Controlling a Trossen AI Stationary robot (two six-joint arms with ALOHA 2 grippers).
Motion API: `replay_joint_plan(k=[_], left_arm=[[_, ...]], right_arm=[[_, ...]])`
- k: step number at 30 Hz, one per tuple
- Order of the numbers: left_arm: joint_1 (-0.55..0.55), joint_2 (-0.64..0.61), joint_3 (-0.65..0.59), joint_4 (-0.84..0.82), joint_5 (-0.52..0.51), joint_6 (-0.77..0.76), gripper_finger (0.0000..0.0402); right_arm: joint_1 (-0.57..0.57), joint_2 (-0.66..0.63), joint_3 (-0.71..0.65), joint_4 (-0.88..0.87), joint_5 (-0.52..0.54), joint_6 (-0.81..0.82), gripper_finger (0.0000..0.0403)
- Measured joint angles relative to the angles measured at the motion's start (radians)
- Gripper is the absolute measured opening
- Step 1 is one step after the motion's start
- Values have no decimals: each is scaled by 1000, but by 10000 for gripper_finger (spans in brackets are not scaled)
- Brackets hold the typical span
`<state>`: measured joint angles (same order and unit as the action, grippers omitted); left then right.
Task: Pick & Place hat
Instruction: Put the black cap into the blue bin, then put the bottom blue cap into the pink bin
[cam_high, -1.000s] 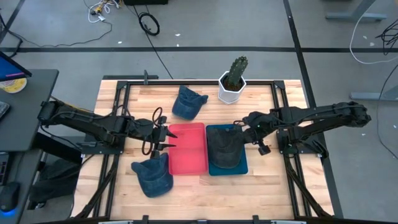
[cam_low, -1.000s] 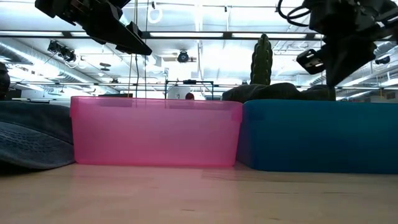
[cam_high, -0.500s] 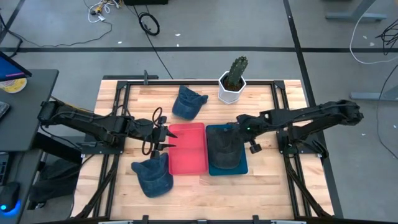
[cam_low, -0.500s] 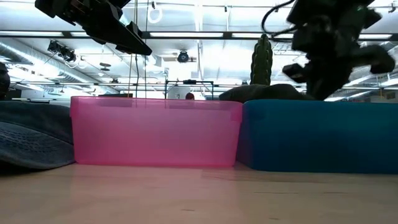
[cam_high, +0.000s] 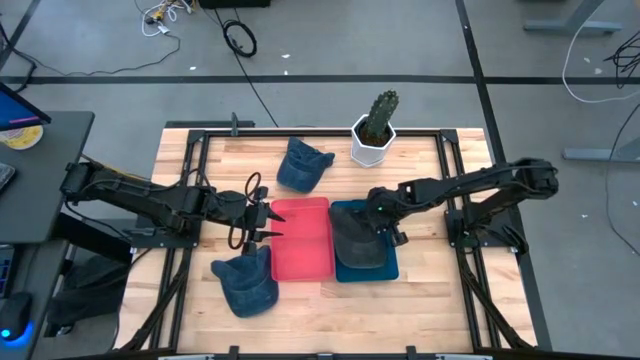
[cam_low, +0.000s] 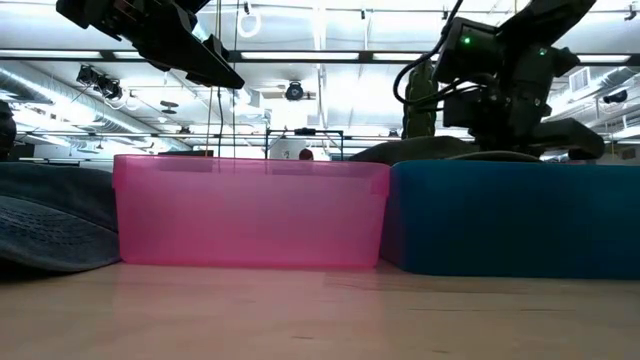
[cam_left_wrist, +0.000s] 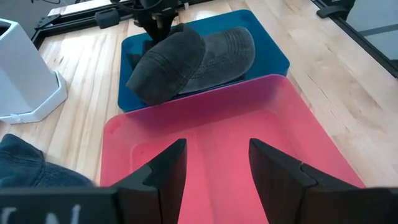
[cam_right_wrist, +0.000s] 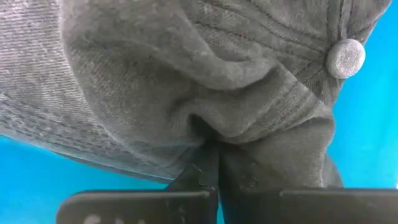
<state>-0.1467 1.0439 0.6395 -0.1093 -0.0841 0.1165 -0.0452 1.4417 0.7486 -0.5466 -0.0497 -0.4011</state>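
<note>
A dark grey hat (cam_high: 358, 245) lies in the blue bin (cam_high: 391, 268), and my right gripper (cam_high: 380, 226) is down on its far end, shut on it. In the low view that gripper (cam_low: 497, 118) stands just above the blue bin's rim. My left gripper (cam_high: 270, 223) hovers open over the left edge of the pink bin (cam_high: 305, 245), touching nothing; its wrist view shows the fingers (cam_left_wrist: 217, 168) above the pink floor. Two blue denim hats lie on the table, one (cam_high: 303, 163) far of the bins, one (cam_high: 247, 282) near-left. My right gripper (cam_right_wrist: 217, 186) pinches a raised fold of the grey hat's crown (cam_right_wrist: 249, 134), close to the top button (cam_right_wrist: 346, 58). The fingers come from above, slanting in from the table's right. The hat still lies on the floor of the blue bin, its cloth puckered at the fingers.
A cactus in a white pot (cam_high: 375, 130) stands on the far side, just beyond the blue bin. The pink bin (cam_left_wrist: 205, 134) holds nothing and touches the blue bin's left wall. Black frame rails run along the table's edges.
My right gripper has moved toward the table's left, from beside the blue bin's right wall to over the grey hat, and has dropped down onto the hat's far end. The left arm has kept still.
</note>
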Motion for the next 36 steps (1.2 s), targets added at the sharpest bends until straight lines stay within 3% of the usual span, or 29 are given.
replay_joint_plan(k=[12, 17, 29, 36], left_arm=[[0, 0, 0, 0, 0, 0, 177], [0, 0, 0, 1, 0, 8, 177], [0, -1, 0, 16, -45, 11, 177], [0, -1, 0, 30, -46, 27, 177]], right_arm=[[0, -208, -7, -45, 11, 71, 14], [0, -286, -7, -39, 8, 214, 18], [0, -321, -6, 56, 7, 364, 19], [15, -443, -87, 241, -157, 314, 20]])
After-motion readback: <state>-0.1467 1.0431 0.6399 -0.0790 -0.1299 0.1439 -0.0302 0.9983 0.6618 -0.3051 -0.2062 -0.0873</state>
